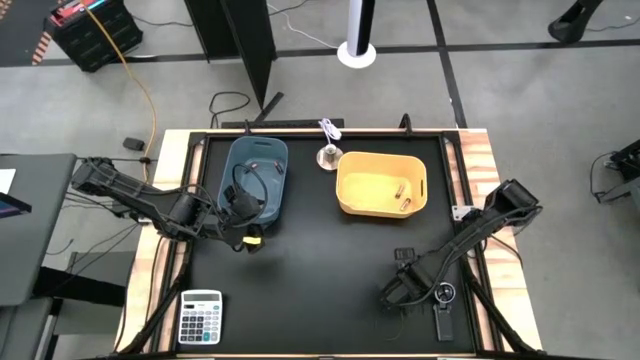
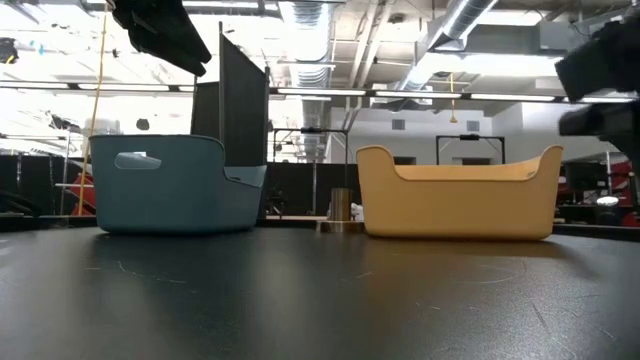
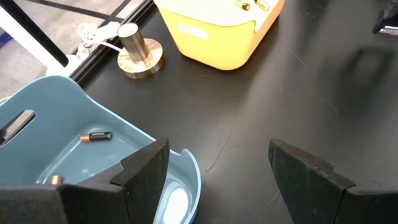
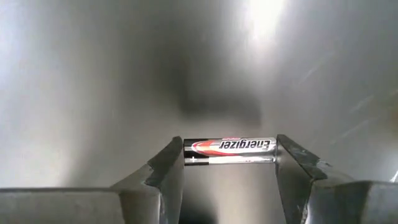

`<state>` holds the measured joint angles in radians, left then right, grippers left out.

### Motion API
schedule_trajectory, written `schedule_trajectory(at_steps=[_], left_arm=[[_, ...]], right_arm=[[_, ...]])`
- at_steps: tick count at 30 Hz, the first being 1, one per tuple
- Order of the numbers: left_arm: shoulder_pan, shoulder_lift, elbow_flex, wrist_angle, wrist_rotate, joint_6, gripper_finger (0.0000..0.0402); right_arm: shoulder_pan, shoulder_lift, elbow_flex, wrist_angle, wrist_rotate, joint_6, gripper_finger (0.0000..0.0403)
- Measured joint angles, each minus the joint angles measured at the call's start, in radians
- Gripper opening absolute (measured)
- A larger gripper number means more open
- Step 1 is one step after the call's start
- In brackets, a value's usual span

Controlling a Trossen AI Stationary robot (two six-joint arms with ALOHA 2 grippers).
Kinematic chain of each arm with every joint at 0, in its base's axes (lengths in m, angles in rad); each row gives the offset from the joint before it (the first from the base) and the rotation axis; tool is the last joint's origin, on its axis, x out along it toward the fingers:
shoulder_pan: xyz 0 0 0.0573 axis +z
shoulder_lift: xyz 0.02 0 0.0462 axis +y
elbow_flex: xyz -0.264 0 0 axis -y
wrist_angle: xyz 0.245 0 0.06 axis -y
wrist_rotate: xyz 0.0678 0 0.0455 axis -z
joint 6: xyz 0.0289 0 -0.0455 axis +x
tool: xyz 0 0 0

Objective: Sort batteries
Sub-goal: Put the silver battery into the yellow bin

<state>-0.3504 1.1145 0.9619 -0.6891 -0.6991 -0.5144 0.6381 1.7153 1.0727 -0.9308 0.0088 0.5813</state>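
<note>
Batteries, small cylinders, are partly sorted, by my read. Left to right:

Blue plastic bin, rounded, near the far edge, left of centre: holds at least 2, a dark battery with an orange end lying on the bin floor, plus a second orange end peeking out behind the wrist; can't tell if more are hidden. Left gripper hovers over this bin's near rim, fingers spread wide w/ nothing between them, so released; prob. just dropped one or is waiting.

Small metal post on a round brass-coloured base stands between the bins, near the far edge. Count: 1.

Yellow plastic bin, rectangular, near the far edge, right of centre: 2 small batteries show on its floor toward its right side; colour too small to tell.

Right gripper is above the table's near-right area. In the right wrist view its fingers hold a silver-and-black battery crosswise above the black tabletop, jaws closed on its ends, as far as I can see. So at least 1 is left to bin.

Black handheld gadget with round dial, 1, near-right corner. Grey-white calculator, 1, near-left corner. Bins: 2. Batteries seen: 5 total.
</note>
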Motion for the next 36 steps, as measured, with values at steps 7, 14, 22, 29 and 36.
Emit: schedule_trajectory(at_steps=[7,14,22,29,36], left_arm=[[0.000,0.000,0.000,-0.001,0.000,-0.005,0.0272],[0.000,0.000,0.000,-0.001,0.002,-0.006,0.0272],[0.000,0.000,0.000,-0.001,0.002,-0.006,0.0272],[0.000,0.000,0.000,-0.001,0.002,-0.006,0.0272],[0.000,0.000,0.000,-0.001,0.001,-0.005,0.0272]], right_arm=[[-0.034,-0.072,0.019,0.042,0.073,-0.050,0.0194],[-0.072,-0.244,0.020,0.055,0.200,-0.062,0.0194],[-0.106,-0.433,0.020,0.107,0.391,-0.165,0.0194],[-0.174,-0.532,0.020,0.158,0.485,-0.317,0.0194],[-0.305,-0.586,0.020,0.194,0.491,-0.477,0.0194]])
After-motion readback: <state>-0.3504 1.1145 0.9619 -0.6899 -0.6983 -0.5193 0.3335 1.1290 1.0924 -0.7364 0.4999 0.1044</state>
